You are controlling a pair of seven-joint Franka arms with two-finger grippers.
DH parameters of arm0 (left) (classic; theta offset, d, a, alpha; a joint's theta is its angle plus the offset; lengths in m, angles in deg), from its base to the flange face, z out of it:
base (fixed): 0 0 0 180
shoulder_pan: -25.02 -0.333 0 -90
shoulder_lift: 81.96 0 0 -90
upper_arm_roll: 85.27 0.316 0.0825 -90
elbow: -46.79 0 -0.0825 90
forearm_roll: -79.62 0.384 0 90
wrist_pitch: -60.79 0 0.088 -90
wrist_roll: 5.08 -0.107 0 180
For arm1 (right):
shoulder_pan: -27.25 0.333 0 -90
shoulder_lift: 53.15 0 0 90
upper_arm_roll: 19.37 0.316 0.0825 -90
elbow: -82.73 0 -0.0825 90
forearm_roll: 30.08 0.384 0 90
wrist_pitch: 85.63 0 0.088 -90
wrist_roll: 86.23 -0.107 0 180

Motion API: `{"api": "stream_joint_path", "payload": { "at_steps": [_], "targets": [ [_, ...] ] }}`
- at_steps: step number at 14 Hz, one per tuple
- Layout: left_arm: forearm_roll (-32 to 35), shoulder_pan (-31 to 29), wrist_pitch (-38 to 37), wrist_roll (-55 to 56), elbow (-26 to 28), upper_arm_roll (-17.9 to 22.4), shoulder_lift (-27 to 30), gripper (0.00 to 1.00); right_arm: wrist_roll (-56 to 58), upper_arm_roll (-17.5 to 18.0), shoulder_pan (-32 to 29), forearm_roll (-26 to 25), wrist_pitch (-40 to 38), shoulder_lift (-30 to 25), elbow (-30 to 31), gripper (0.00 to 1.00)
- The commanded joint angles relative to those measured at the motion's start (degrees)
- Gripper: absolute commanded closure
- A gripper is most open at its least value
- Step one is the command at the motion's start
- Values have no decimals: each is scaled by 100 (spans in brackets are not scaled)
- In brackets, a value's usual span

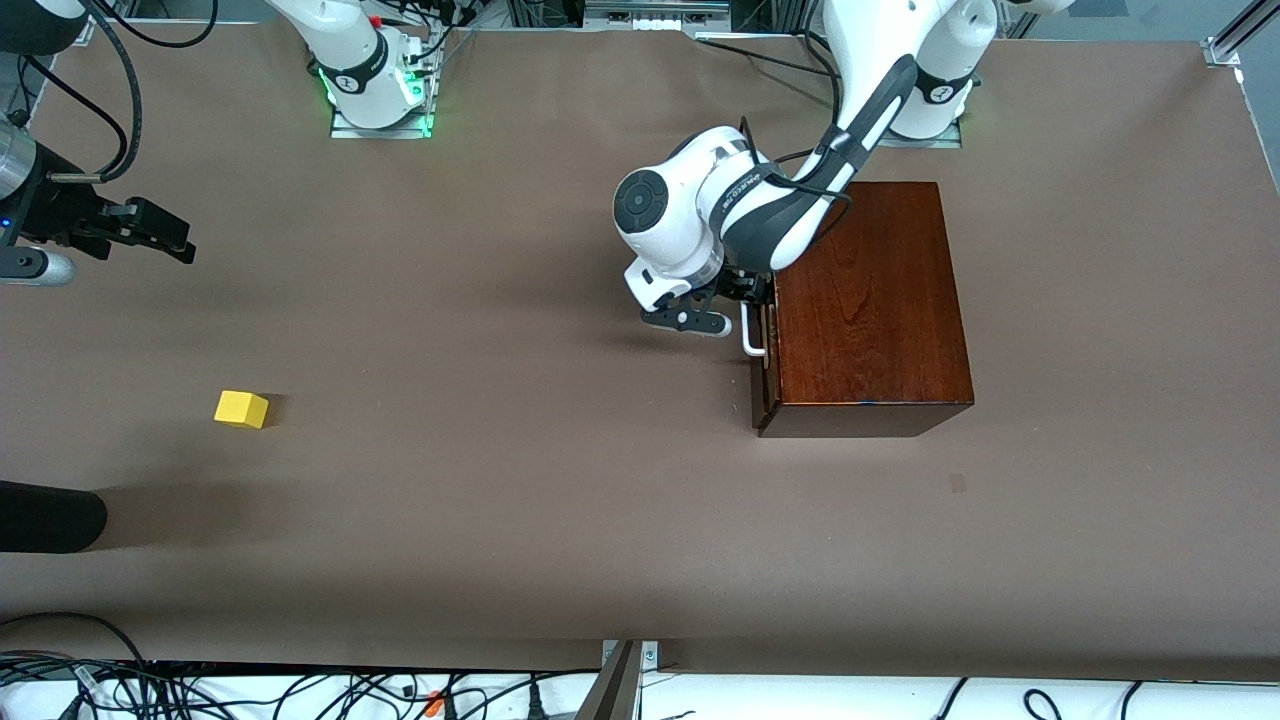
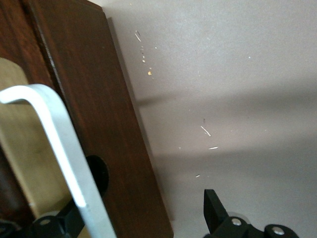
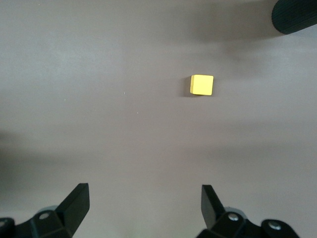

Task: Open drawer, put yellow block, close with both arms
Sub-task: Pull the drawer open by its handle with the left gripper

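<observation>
The dark wooden box [image 1: 870, 300] stands toward the left arm's end of the table. Its drawer [image 2: 106, 134] faces the table's middle and carries a white bar handle [image 1: 752, 338] [image 2: 59, 144]. A strip of pale wood [image 2: 22, 148] shows beside the dark front. My left gripper [image 1: 742, 298] [image 2: 138, 210] is open at the handle, with the bar and the front's edge between its fingers [image 2: 214, 210]. The yellow block [image 1: 241, 408] [image 3: 202, 85] lies on the table toward the right arm's end. My right gripper [image 1: 178, 240] [image 3: 144, 193] hangs open and empty over bare table, apart from the block.
A black rounded object [image 1: 50, 518] [image 3: 294, 15] reaches in at the table's edge at the right arm's end, nearer the front camera than the block. Brown tabletop [image 1: 500, 400] lies between block and box. Cables run along the front edge [image 1: 300, 690].
</observation>
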Motion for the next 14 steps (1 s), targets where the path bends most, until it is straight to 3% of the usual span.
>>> {"api": "stream_joint_path", "payload": {
  "at_steps": [1,14],
  "targets": [
    [164,65,147,148,-10,22,-83,0,-74,79,-81,-1,-30,56,-113,0],
    [-99,566,1351,1159,-133,4,-267,0,-74,87,-81,-1,-21,56,-113,0]
  ]
}}
